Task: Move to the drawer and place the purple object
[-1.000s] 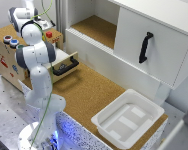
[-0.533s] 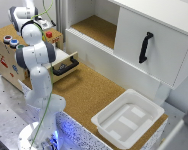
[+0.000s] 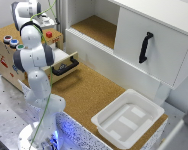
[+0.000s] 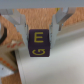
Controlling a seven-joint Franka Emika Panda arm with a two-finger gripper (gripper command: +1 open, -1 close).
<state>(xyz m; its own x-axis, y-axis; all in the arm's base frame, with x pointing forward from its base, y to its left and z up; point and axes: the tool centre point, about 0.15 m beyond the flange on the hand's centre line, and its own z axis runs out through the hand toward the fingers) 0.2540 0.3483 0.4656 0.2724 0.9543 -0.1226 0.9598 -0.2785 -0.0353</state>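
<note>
A cork-topped bench [image 3: 94,95] is seen, with the arm [image 3: 36,55] reached over the pulled-out drawer [image 3: 64,65]. The approach appears done; release is left. In the wrist view the purple object [image 4: 39,43] is clamped between the fingers of the gripper [image 4: 39,31]. No change from earlier frames is visible.

Cube [image 4: 39,43]: purple, lettered "E" and "G" in yellow, gripped between the fingers [image 4: 22,26].
Gripper [image 4: 40,30]: closed on cube.
Below: pale surface [image 4: 55,67], cork floor [image 4: 7,62].
</note>
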